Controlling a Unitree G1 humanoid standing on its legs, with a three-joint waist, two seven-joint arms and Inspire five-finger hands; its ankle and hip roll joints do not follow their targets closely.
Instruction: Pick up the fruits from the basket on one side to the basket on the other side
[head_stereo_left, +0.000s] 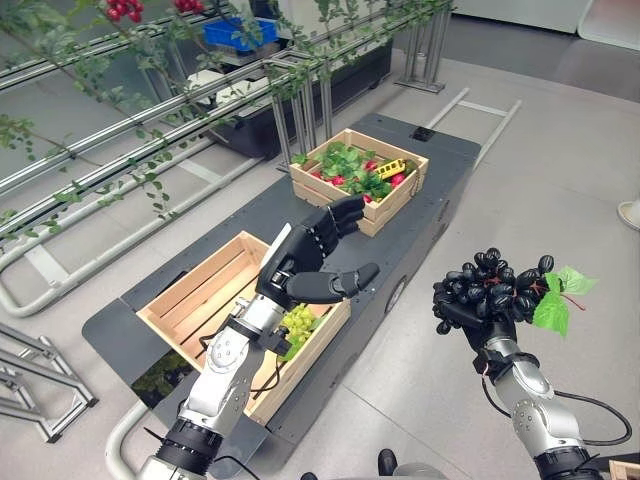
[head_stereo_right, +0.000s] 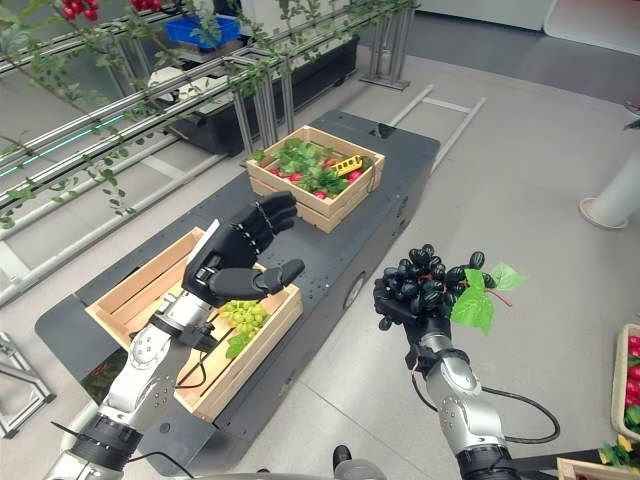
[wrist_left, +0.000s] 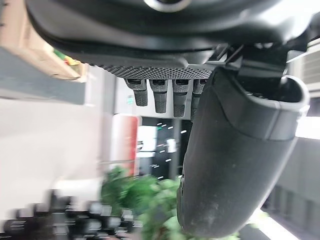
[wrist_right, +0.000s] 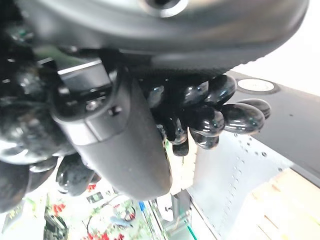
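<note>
Two slatted wooden crates are standing on the dark flat platform. The far wooden crate is holding red fruits under green leaves, and the near wooden crate is holding a bunch of green grapes. The right hand is gripping a bunch of glossy black grapes with a green leaf, held in the air beside the platform, well apart from both crates. The left hand is hovering above the near crate with fingers spread, holding nothing. It seems the carrying step is in hand, though which crate is the target is not certain. Probably the next move is swinging the right arm over a crate at the right, then lowering before releasing.
</note>
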